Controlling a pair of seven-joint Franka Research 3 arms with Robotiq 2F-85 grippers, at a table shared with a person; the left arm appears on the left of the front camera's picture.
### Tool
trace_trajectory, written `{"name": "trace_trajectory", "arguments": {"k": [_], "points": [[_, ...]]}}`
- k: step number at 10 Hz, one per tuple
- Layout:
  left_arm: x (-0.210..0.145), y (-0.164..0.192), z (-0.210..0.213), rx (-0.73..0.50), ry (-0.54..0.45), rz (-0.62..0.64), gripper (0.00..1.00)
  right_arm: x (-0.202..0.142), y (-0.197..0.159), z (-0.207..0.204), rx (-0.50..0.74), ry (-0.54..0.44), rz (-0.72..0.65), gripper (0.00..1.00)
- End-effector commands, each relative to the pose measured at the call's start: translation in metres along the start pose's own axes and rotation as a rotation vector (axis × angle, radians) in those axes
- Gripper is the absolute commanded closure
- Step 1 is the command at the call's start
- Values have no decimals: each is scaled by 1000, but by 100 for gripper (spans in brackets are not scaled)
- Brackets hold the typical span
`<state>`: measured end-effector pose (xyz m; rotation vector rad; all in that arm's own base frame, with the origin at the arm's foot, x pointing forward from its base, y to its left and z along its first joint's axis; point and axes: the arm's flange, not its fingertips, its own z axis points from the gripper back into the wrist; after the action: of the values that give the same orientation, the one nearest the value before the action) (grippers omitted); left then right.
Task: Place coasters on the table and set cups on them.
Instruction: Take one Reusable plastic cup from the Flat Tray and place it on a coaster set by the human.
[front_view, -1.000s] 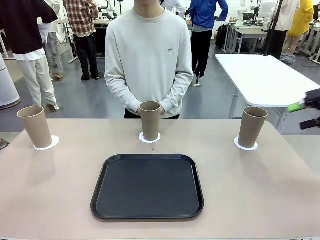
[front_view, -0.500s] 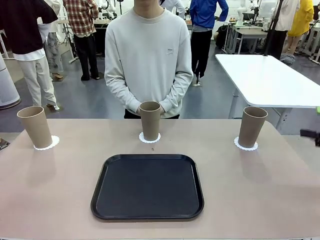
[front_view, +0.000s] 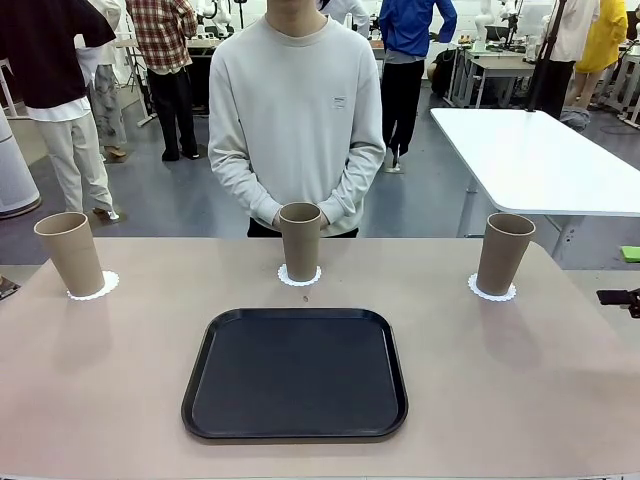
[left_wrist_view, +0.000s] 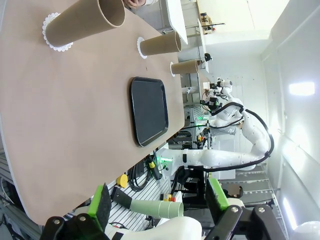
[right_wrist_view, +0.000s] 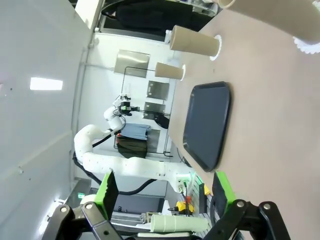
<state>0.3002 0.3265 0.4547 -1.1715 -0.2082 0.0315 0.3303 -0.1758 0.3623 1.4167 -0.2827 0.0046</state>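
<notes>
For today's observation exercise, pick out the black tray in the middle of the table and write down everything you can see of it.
The black rounded-rectangle tray looks like matte plastic, with a shallow raised rim, softly rounded corners and a flat, slightly greyer floor. It lies flat and level on the beige-tan tabletop, about central and toward the robot's side, with nothing in it. No cup, doily, hand or gripper touches it; the middle tan-brown tumbler stands beyond its far edge, apart from it. The left wrist view shows it lying flat too.

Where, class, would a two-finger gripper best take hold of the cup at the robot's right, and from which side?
Probably around the mid-wall of the right cup, coming in level from the robot's side. It stands upright on its doily coaster, tapering wider toward the rim, so jaws closing across the body sit below the flare.
</notes>
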Motion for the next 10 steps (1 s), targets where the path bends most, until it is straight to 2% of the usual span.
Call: {"name": "trace_trajectory", "arguments": {"k": [1, 2, 10], "points": [[-1, -3, 1, -2, -3, 13, 0, -1, 2, -2, -55, -36, -4, 0], [-1, -3, 1, -2, -3, 13, 0, 0, 0, 0, 0, 0, 0, 0], [-1, -3, 1, -2, -3, 13, 0, 0, 0, 0, 0, 0, 0, 0]]}}
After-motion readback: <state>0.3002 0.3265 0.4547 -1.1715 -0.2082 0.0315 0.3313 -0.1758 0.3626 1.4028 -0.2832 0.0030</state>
